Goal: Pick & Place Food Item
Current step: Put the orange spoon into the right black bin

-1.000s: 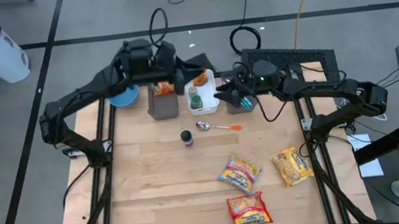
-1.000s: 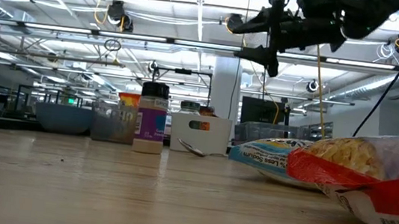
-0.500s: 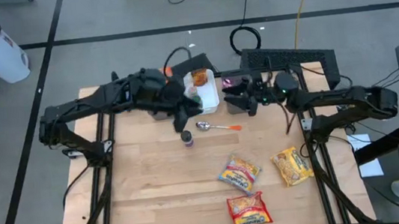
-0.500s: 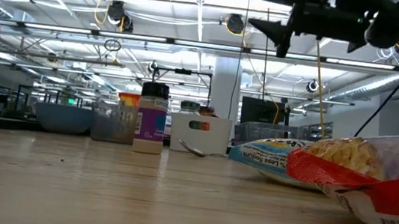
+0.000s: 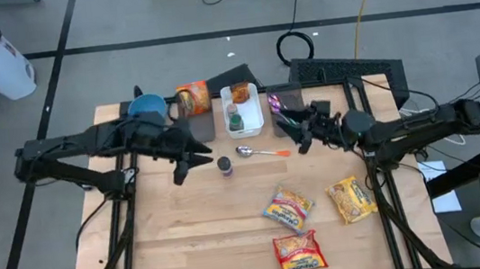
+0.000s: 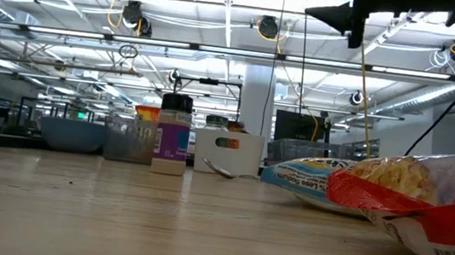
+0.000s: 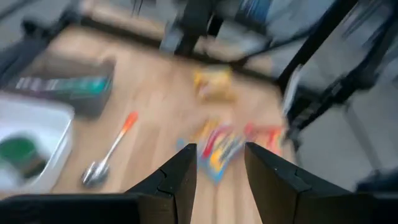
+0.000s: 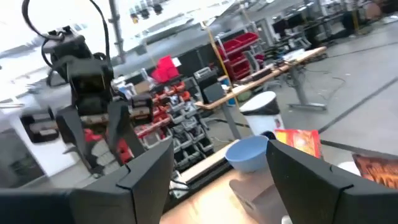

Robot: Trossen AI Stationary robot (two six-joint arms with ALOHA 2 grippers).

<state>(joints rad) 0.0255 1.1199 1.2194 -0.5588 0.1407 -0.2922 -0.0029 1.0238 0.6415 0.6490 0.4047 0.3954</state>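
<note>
Fingers (image 7: 186, 171) of the left gripper (image 5: 187, 161) stand parted and empty above the worktop (image 5: 188, 231), having swung back from the white bin (image 5: 243, 109) a second ago; the spice jar (image 5: 223, 164) sits just beside them. The right gripper (image 5: 292, 133), wide open and empty, has pulled back from the bin too. The left wrist view shows the spoon (image 7: 109, 158) and noodle packets (image 7: 219, 144) ahead; the right wrist view shows the blue bowl (image 8: 249, 152).

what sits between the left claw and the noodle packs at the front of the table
The spice jar. The left claw hangs open above bare wood, and the stretch of table from it to the nearest noodle pack is otherwise free. The spoon lies off to the side of that path.
</note>
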